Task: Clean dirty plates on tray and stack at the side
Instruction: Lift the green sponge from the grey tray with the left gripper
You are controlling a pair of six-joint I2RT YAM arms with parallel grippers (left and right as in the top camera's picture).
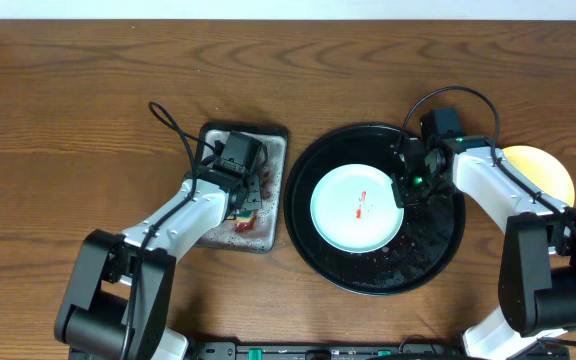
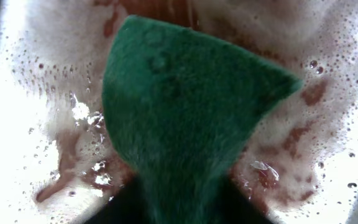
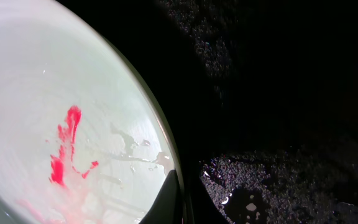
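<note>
As one side lathers, the other steadies

Since it needs suds, the green scouring sponge [image 2: 185,118] sits grasped by the left tool [image 1: 250,200] over the foamy, red-tinged rectangular grey metal tray [image 1: 273,140]; the pale mint round plate [image 1: 353,225], marked by a red sauce smear [image 3: 64,149], lies centred on the large glossy black round tray [image 1: 438,250]; the right tool [image 1: 408,185], clenched, rests at its right rim, probably to steady it; a yellow round plate [image 1: 543,165] lies beside that tray on the wooden counter [image 1: 88,110].

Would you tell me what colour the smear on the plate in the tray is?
Red smear on the mint plate; clearest from the right wrist.
</note>
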